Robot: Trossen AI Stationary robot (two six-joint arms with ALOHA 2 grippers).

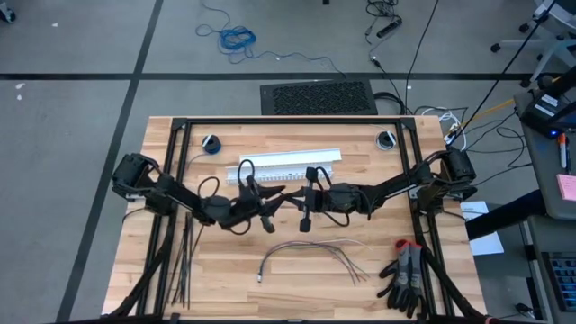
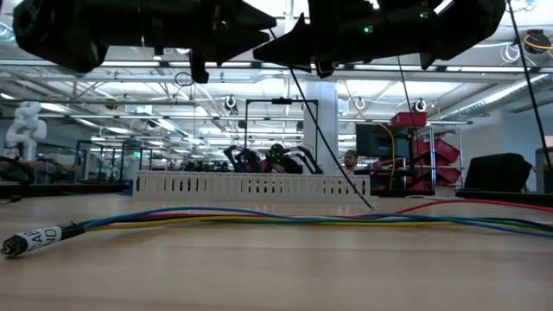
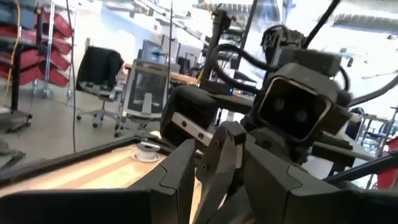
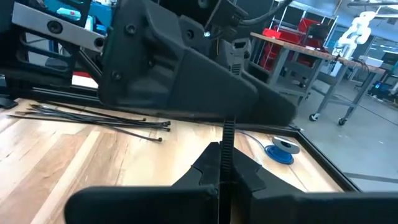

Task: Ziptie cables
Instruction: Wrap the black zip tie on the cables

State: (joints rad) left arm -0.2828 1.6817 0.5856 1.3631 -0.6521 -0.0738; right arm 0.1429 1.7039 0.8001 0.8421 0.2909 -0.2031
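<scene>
We see the cables point(image 1: 310, 251) lying nearer the table's front edge than both grippers. The zipties point(image 1: 183, 261) lie left of the left gripper point(image 1: 267, 219).

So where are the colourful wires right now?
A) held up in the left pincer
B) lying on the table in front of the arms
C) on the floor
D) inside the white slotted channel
B: in the high view the cables lie loose on the wooden table, nearer the front edge than both arms, with the left pincer and right pincer up above the middle, not touching them.
</scene>
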